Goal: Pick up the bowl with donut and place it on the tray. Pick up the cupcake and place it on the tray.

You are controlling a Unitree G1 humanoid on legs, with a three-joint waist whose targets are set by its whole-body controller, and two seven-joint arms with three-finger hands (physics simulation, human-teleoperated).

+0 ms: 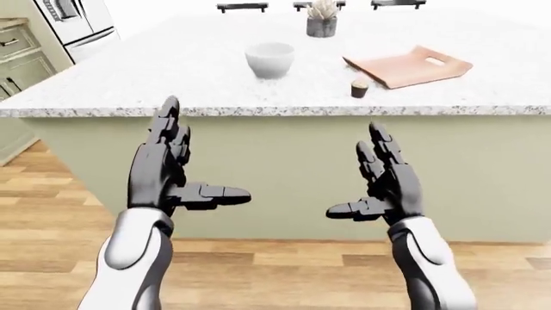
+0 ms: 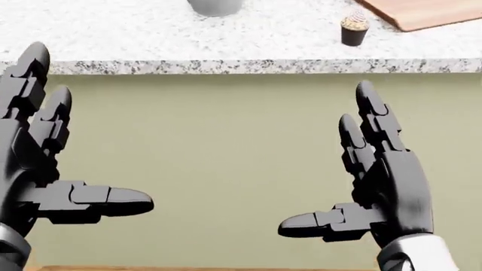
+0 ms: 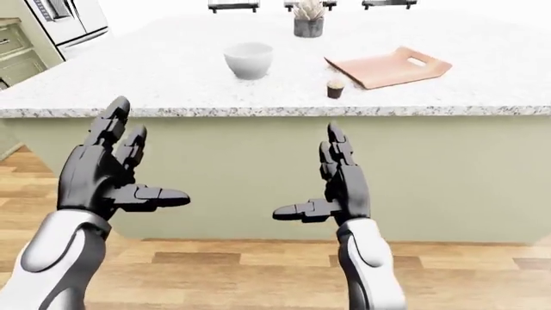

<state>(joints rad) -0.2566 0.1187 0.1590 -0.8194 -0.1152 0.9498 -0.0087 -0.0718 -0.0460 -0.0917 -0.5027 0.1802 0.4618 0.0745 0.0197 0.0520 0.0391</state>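
Note:
A white bowl (image 1: 269, 59) stands on the speckled stone counter (image 1: 172, 77); its inside is hidden from here, so no donut shows. To its right lies a flat salmon-coloured tray (image 1: 409, 66). A small dark-cupped cupcake (image 1: 360, 88) sits just below the tray's left corner, near the counter's edge. My left hand (image 1: 202, 155) and right hand (image 1: 353, 171) are both open and empty. They are held below the counter's edge, before its green side panel, well short of the bowl and cupcake.
A potted plant (image 1: 321, 19) stands on the counter above the bowl. Dark stools (image 1: 241, 6) line the top edge. A fridge (image 1: 73, 19) and cabinets (image 1: 17, 51) are at the upper left. Wooden floor (image 1: 276, 271) lies below the green island panel (image 1: 284, 168).

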